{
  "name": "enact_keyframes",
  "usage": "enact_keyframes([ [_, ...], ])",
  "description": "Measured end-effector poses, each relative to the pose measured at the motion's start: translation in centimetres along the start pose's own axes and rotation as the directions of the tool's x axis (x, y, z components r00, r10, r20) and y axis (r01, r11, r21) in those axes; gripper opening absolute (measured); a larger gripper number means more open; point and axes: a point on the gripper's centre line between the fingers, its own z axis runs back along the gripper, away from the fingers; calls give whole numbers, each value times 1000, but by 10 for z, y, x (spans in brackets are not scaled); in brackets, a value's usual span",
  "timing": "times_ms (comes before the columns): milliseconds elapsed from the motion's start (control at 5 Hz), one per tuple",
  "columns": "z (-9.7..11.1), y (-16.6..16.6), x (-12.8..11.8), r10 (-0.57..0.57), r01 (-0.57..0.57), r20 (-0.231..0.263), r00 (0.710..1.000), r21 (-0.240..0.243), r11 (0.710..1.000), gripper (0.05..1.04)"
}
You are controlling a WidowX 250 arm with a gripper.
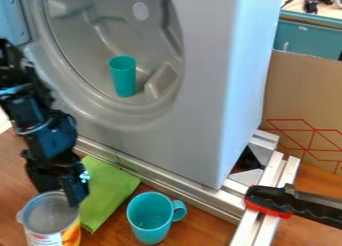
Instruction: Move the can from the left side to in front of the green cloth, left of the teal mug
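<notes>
**Can Sits Beside Claw at Counter's Edge**

We see the black gripper hanging at the lower left of the frame, right behind a labelled can. The can stands upright on the wooden tabletop, its long axis running up and down and its body lying in front of the claw and slightly toward the frame's left. The lone black arm slants down to it from the upper left. The claw is released, not clenched or grasping the can, but we cannot tell whether the two touch.

Behind the can and to its right, a green cloth lies flat, reaching toward a metal rail. To the can's right, at bottom center, stands an upright teal mug, handle pointing right. The mug is the closest upright obstacle on that side, we judge, while the rail bounds the space behind.

Above the rail rises a gray housing with a round opening, where a teal cup stands near the bottom of the hollow, well apart from the claw. At lower right we find a black-and-red clamp across the metal framing; cardboard with red lines stands behind, at right.
</notes>
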Motion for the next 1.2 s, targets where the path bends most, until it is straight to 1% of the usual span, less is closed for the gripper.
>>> enact_keyframes([
  [200,-10,-18,0,-30,28,-79,996,-23,999,1000],
  [400,5,-27,-8,-27,27,-75,997,4,1000,1000],
  [600,36,-32,-10,-53,52,10,999,54,997,1001],
  [800,52,-28,-13,-48,43,61,997,78,996,1000],
  [1000,68,-21,-27,-83,77,32,996,149,986,1000],
  [1200,70,-18,-33,-146,155,-51,988,251,955,1000],
])
